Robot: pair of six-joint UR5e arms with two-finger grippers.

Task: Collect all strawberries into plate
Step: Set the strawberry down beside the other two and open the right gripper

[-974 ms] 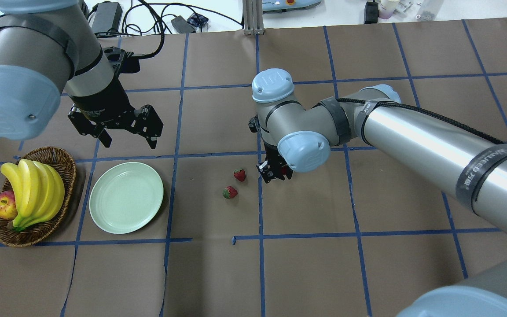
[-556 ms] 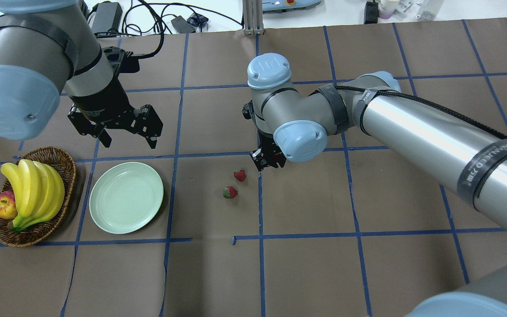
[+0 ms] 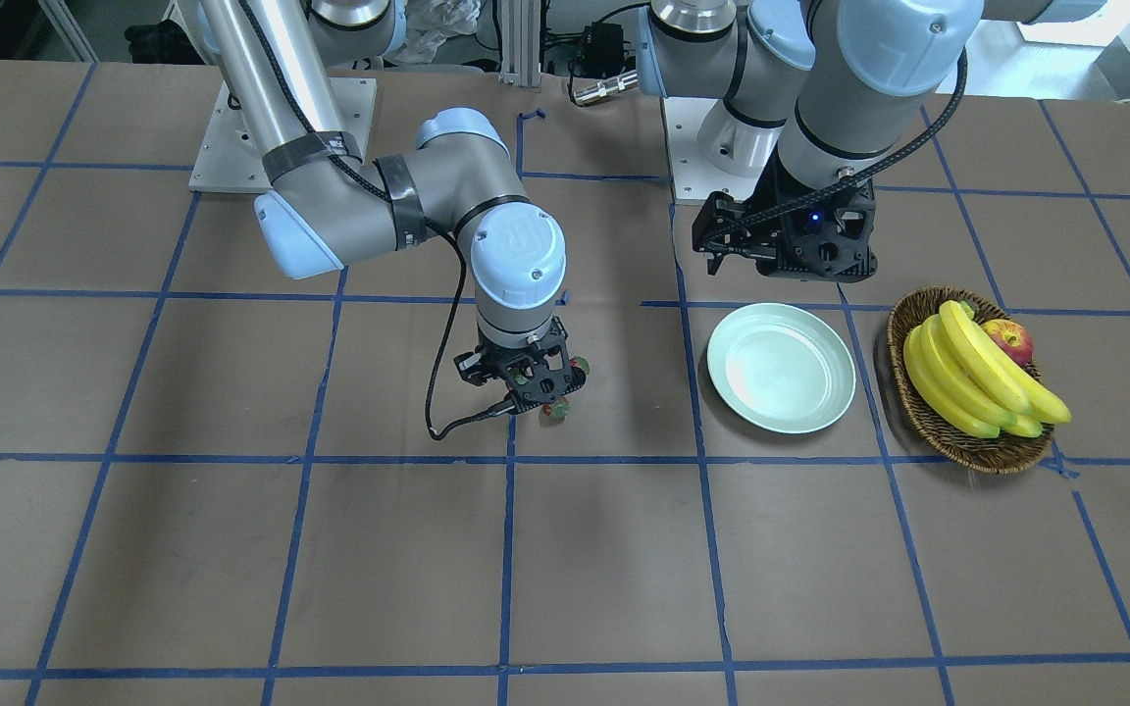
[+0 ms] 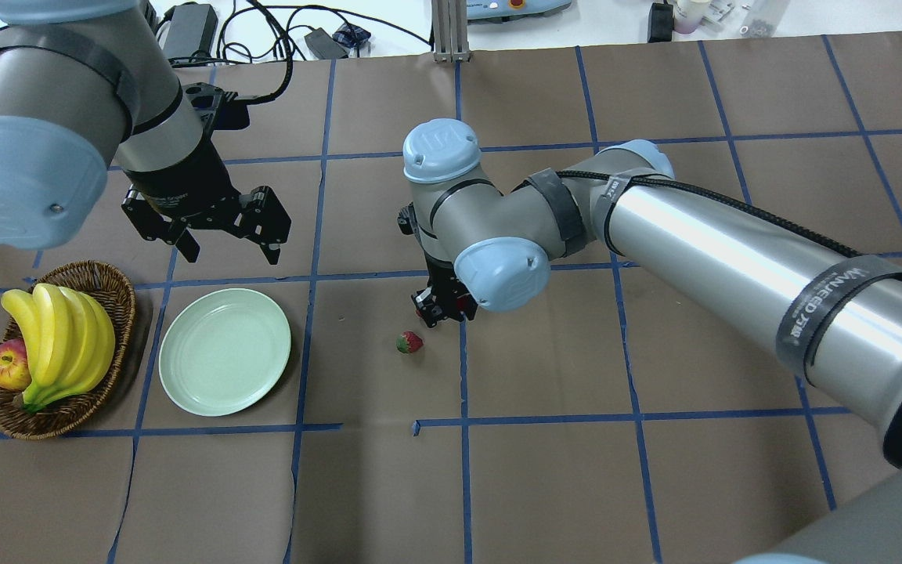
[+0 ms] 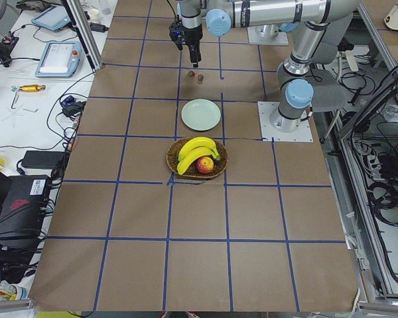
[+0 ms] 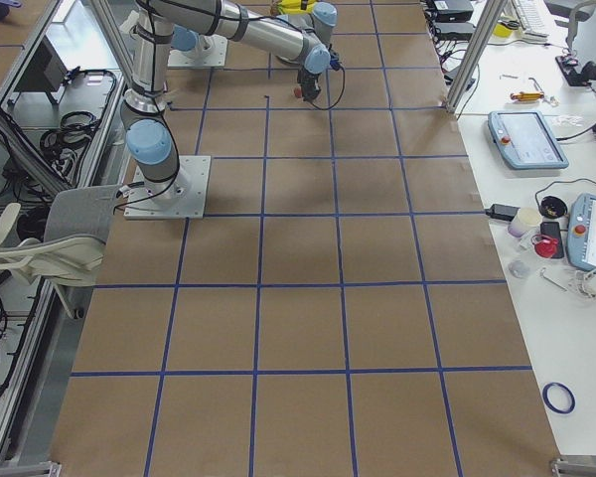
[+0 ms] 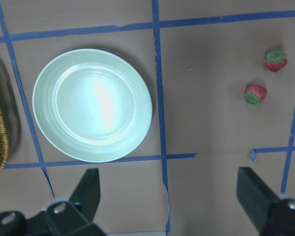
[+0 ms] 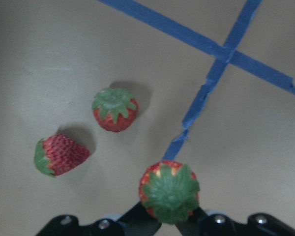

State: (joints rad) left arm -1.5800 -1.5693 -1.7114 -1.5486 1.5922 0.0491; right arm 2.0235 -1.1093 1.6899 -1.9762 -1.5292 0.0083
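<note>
Between the fingers of the right tool (image 4: 441, 307), drawn in narrow around it, we see the held strawberry (image 8: 169, 192), its green top facing the wrist camera, clear of the tabletop (image 4: 576, 360). A second ago this tool hung further toward the robot's right, beside the loose fruit. We now find it shifted toward the plate's side, so that in the overhead view it covers the upright strawberry (image 8: 114, 109), which showed plainly before. The wrist view shows that one standing leaves-up on the tabletop, below and beside the tool, and the lying strawberry (image 8: 59, 155) on its side near it, the two apart; neither has moved. Both lie well apart from the plate (image 4: 224, 352), which sits where it sat, between them and the basket (image 4: 128, 301). The left tool (image 4: 230, 252) has not shifted either: it hangs with its fingers spread wide above the tabletop, just past the plate's far rim. The basket, just beside the plate, carries bananas (image 4: 67, 337) and an apple (image 4: 5, 366), as before. For writing, we read the white letters on the black band (image 4: 820, 304) round the right arm as "WANJEED", with further characters too small for us to make out. The pale blue joint cap (image 3: 519, 245) above the right tool bears a raised "UR" mark.
</note>
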